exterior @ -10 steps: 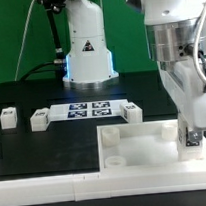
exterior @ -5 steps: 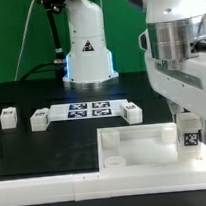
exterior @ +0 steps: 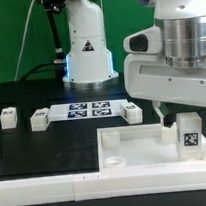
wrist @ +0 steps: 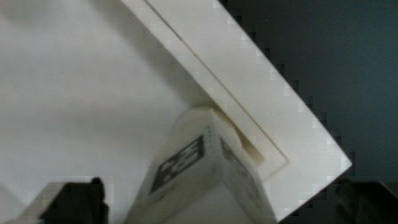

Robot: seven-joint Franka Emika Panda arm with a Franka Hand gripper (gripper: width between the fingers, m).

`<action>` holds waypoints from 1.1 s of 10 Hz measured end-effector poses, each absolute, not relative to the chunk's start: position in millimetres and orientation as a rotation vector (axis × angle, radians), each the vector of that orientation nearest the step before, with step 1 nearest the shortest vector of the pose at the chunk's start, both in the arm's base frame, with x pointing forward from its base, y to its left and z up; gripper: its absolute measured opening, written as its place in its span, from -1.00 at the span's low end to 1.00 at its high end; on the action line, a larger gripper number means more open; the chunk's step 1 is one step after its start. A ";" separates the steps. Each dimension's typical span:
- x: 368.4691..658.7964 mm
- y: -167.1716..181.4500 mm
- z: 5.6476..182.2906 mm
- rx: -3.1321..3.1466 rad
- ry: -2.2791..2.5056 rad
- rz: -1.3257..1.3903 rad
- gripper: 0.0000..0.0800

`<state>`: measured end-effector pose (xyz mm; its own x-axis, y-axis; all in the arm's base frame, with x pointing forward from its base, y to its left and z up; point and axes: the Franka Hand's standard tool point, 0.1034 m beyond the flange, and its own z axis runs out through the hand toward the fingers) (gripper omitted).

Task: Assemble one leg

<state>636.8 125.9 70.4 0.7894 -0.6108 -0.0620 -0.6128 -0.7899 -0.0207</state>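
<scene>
Here, leg: a small white block [exterior: 190,136] with its black-and-white tag facing the exterior camera, standing upright at the corner of the white panel [exterior: 135,147] on the exterior view's right.
Hand: mostly hidden by the arm's bulky white wrist in the exterior view; its fingers are spread, but I cannot tell whether they touch the leg.
Wrist view: the tagged leg [wrist: 199,165] seen close against the panel's edge [wrist: 107,90]; a dark fingertip [wrist: 75,198] shows at the frame border.
Desk: black top [exterior: 54,145] carrying the marker board [exterior: 89,110] and three loose white legs [exterior: 39,119] [exterior: 6,118] [exterior: 132,112] beside it.
</scene>
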 end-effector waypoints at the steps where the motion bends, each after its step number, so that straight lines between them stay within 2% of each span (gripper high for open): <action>1: 636.8 125.5 70.3 -2.982 0.865 0.074 0.62; 5: 637.3 120.8 66.7 -3.099 0.248 0.025 0.62; 8: 637.2 120.7 66.5 -3.102 0.197 0.025 0.56; 9: 637.2 120.7 66.5 -3.102 0.197 0.025 0.22; 10: 637.2 120.7 66.5 -3.102 0.197 0.025 -0.26; 11: 637.2 120.8 66.5 -3.101 0.209 0.025 -0.26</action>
<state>637.2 120.8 66.5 0.9909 -0.1335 -0.0184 -0.1341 -0.9904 -0.0322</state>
